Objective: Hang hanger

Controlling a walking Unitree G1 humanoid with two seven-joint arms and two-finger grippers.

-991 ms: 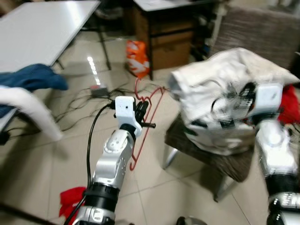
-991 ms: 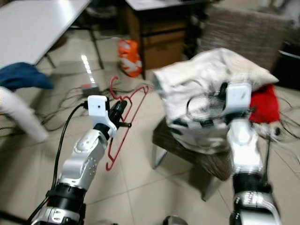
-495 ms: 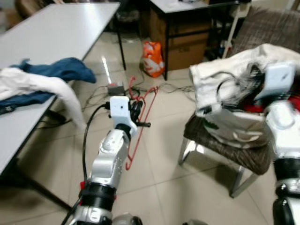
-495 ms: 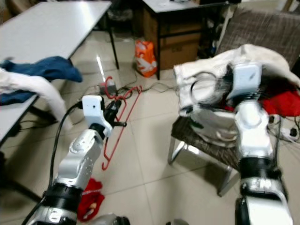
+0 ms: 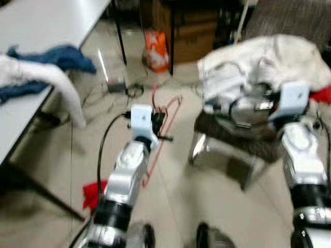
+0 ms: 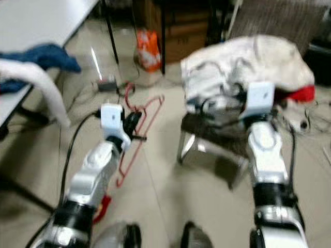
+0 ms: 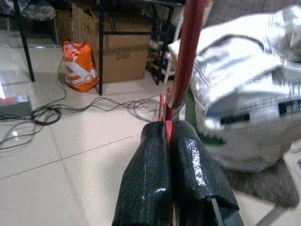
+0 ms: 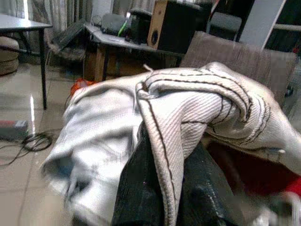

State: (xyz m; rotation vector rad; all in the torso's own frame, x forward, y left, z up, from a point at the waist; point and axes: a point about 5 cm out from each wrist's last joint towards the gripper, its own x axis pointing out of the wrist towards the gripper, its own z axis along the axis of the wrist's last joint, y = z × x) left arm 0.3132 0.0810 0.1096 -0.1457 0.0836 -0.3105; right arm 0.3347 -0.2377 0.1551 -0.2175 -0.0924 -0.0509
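While the left gripper [image 7: 168,136] pinches the red hanger [image 5: 164,124] above the tiled floor [image 5: 57,155], the right gripper [image 8: 162,155] clamps a white garment [image 6: 248,62] over the chair [image 6: 212,137]

A thin red wire hanger [image 5: 164,120] hangs tilted above the floor, pinched in the left gripper [image 7: 168,136].

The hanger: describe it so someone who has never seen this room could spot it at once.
Start at the grey table on the robot's left, with blue and white clothes draped over its edge, then look to the tiled floor between it and the chair piled with a white garment. There the left gripper is shut on the hanger, a thin red wire frame, hook uppermost. Nothing else nearby is a bare red outline.
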